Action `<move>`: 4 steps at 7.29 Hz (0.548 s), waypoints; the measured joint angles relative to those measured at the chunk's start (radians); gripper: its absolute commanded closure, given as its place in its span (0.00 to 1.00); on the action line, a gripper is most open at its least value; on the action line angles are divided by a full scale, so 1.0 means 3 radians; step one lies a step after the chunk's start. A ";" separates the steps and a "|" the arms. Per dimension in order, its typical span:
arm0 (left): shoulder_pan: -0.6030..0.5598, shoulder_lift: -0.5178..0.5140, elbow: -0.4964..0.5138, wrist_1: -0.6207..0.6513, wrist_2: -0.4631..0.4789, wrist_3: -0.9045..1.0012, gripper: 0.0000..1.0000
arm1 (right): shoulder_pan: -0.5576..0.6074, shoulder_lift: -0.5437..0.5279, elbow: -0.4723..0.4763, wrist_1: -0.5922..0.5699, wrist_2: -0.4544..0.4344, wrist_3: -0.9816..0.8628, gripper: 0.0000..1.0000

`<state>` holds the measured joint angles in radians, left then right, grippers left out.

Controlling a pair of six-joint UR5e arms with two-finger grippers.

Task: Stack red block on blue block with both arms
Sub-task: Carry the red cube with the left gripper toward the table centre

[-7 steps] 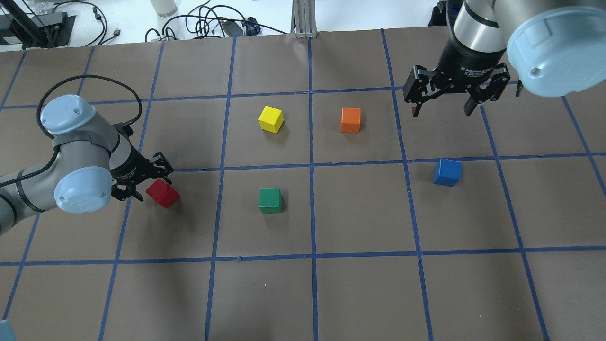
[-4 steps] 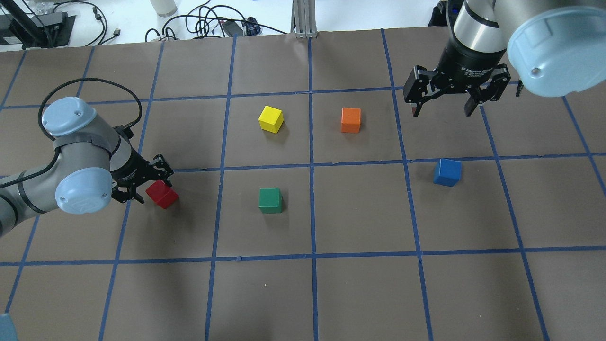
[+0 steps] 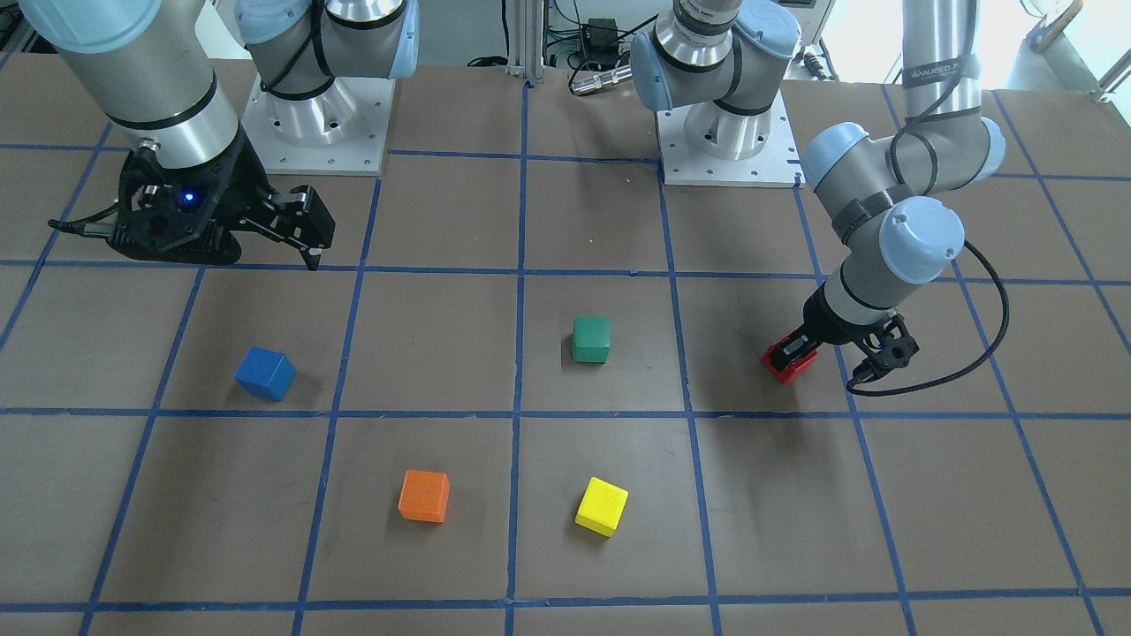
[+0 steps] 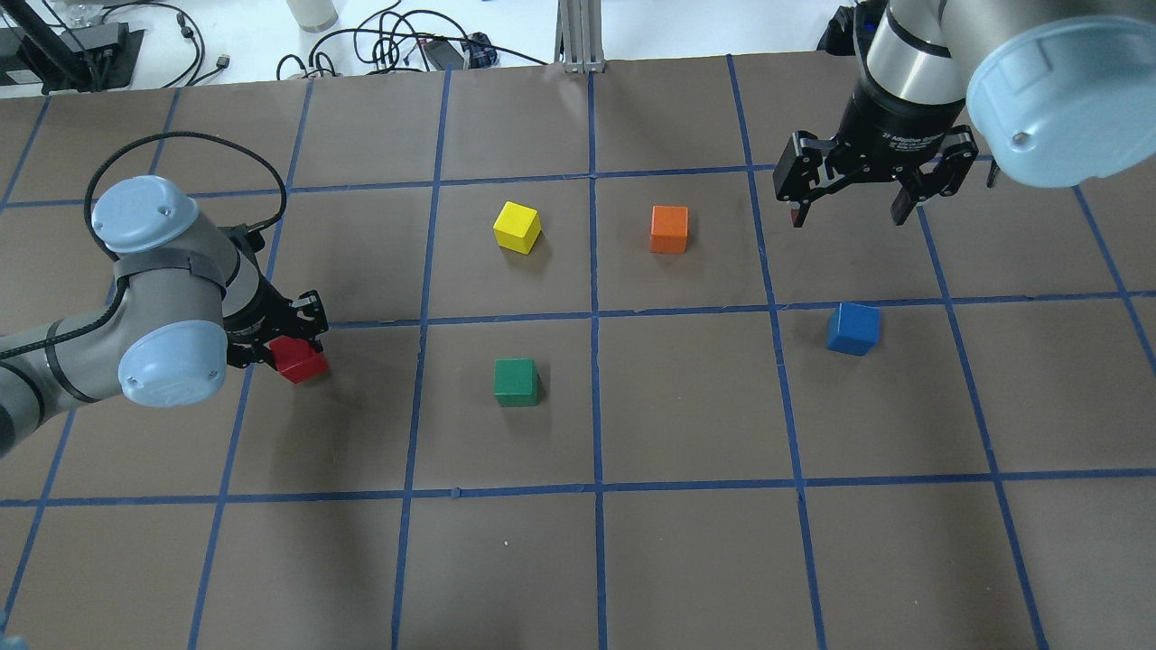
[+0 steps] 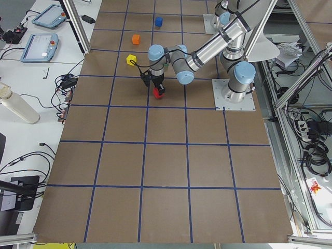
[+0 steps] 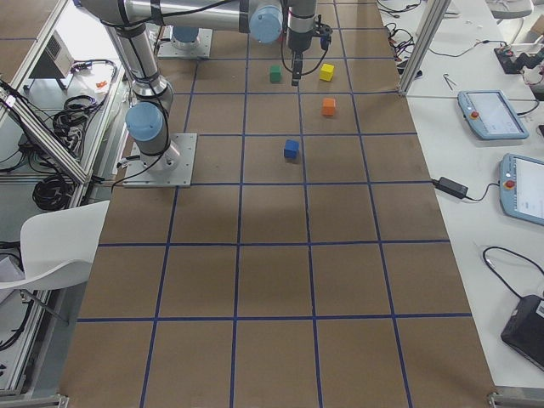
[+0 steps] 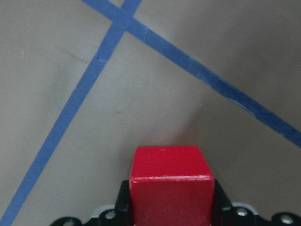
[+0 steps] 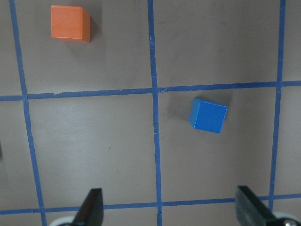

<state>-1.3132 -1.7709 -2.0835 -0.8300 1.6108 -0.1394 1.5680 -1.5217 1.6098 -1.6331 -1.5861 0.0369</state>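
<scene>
The red block point(image 4: 302, 361) sits between the fingers of my left gripper point(image 4: 287, 350), which is shut on it at the table's left side. In the left wrist view the red block point(image 7: 170, 181) fills the space between the jaws. It also shows in the front view point(image 3: 789, 362). The blue block point(image 4: 853, 328) lies on the table at the right, seen at the left in the front view point(image 3: 264, 373). My right gripper point(image 4: 847, 217) is open and empty, hovering beyond the blue block. In the right wrist view the blue block point(image 8: 208, 115) lies ahead of the open fingers point(image 8: 92, 207).
A green cube point(image 4: 516, 382) lies near the middle of the table. A yellow cube point(image 4: 517, 226) and an orange cube point(image 4: 669, 228) lie farther back. Blue tape lines mark a grid on the brown table point(image 4: 686, 560).
My left gripper has closed on the red block, and the block has shifted slightly toward the arm. The right gripper has barely moved.
</scene>
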 measured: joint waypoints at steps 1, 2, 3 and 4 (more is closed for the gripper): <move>-0.0216 0.0035 0.0239 -0.0211 0.0014 0.0135 0.93 | -0.0002 0.0000 -0.0002 -0.0001 0.0000 0.0000 0.00; -0.0533 0.0018 0.0579 -0.0591 -0.0013 0.0161 0.95 | -0.0004 0.0000 -0.0004 -0.0005 0.0000 -0.0003 0.00; -0.0871 -0.0055 0.0909 -0.0904 -0.0108 0.0029 0.95 | -0.0009 0.0000 -0.0011 -0.0012 -0.0001 -0.0012 0.00; -0.1179 -0.0167 0.1164 -0.1074 -0.0245 -0.0238 0.95 | -0.0024 -0.0001 -0.0020 -0.0016 -0.0011 -0.0027 0.00</move>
<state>-1.6670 -1.8209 -1.7344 -1.1522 1.5372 -0.2109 1.5608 -1.5221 1.6038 -1.6379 -1.5893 0.0288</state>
